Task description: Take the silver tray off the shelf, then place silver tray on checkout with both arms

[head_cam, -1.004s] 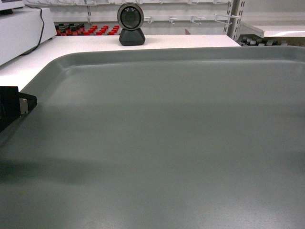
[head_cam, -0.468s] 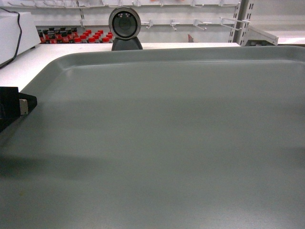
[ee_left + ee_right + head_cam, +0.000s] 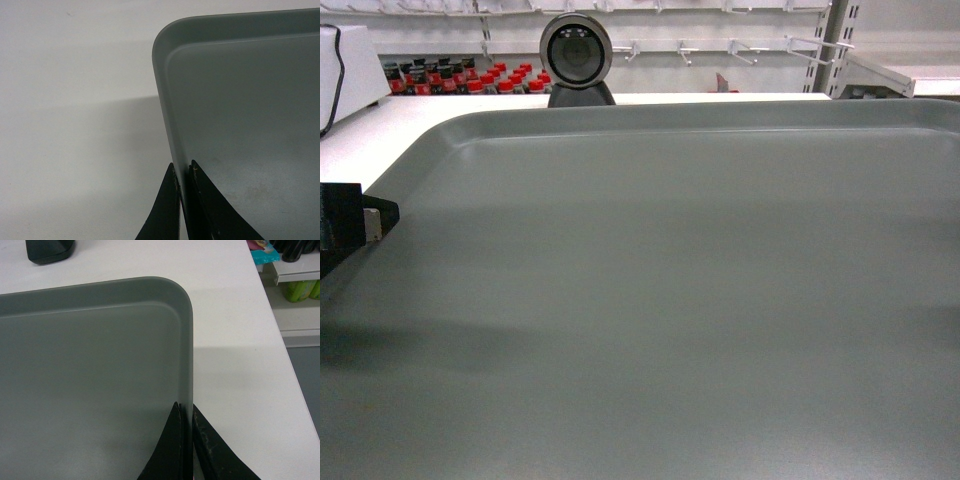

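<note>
Left gripper (image 3: 183,170) pinches matte silver tray's (image 3: 670,300) rounded rim.

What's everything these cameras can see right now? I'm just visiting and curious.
silver tray: one, matte grey-silver, fills most of the head view, above the checkout, its side rims pinched by both grippers.
checkout: one, white flat top, under and beyond the tray.
scanner: one, round, black and silver, on the checkout behind the tray's far rim.
white box: one, with a black cable, far left on the checkout.
bottles: many, red and black caps, on shelving behind.
shelving: white, with empty hooks, in the background.
left gripper: black, shut on the tray's left rim.
right gripper: black, shut on the right rim.
</note>
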